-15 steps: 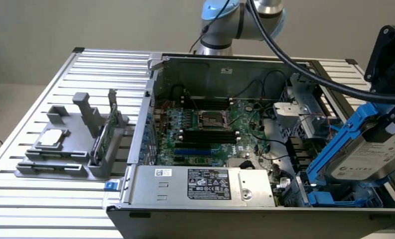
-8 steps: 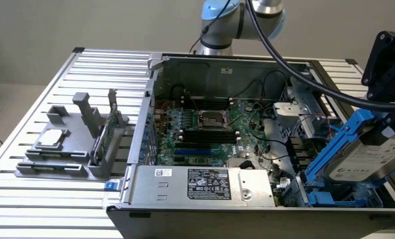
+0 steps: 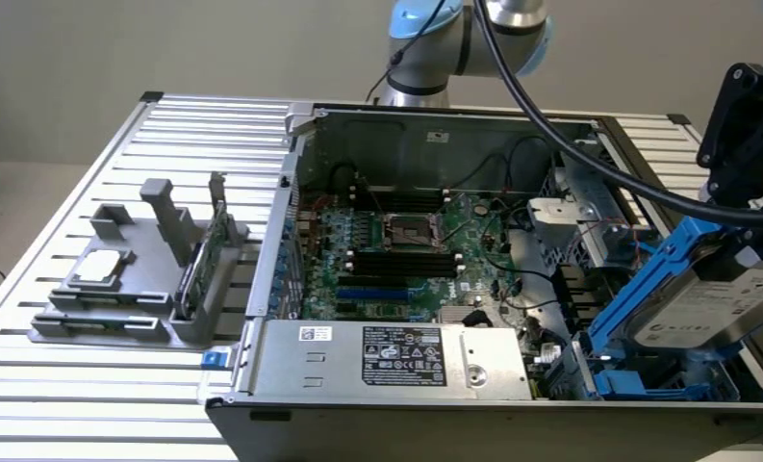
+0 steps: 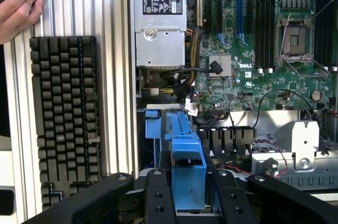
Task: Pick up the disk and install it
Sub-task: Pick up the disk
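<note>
Holding a motherboard (image 3: 394,245) and power supply (image 3: 394,356), the open case (image 3: 419,120) sits on the table (image 3: 112,414), while the hand (image 4: 191,203), half closed, grips the tilted disk (image 3: 708,298) over its corner.

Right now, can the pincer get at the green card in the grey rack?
Probably not. The pincer is shut on the disk, so its jaws are full, and the case stands between it and the card in the rack.
</note>
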{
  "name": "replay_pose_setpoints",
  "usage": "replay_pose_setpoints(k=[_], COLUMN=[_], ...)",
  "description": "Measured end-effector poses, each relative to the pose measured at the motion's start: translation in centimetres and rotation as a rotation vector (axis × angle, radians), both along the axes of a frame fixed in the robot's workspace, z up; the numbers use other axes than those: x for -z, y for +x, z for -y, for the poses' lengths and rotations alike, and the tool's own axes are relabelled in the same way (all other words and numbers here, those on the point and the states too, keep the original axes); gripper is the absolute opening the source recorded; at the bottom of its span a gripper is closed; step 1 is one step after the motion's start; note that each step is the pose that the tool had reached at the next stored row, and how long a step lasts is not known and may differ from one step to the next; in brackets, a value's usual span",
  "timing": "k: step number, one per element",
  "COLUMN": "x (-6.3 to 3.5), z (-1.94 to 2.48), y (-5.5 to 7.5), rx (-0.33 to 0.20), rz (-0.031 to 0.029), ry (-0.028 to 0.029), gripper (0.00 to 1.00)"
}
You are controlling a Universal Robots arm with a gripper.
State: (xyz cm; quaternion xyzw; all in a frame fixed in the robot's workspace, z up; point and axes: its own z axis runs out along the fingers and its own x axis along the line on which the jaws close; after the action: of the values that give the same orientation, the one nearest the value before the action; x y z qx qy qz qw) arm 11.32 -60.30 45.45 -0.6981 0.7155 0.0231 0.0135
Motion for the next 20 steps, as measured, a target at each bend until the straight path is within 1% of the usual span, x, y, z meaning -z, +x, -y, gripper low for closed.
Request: replay_pose_setpoints(k=[3,5,20], x=[0.22,0.32,0.96], z=[0.11,0.23,1.1], y=[0.0,0.0,0.0], rx=[-0.004,-0.008,-0.044], rz=[0.0,-0.0001,-0.0008], ry=[0.0076,0.011,0.0299], gripper=[0.33,0.33,0.33])
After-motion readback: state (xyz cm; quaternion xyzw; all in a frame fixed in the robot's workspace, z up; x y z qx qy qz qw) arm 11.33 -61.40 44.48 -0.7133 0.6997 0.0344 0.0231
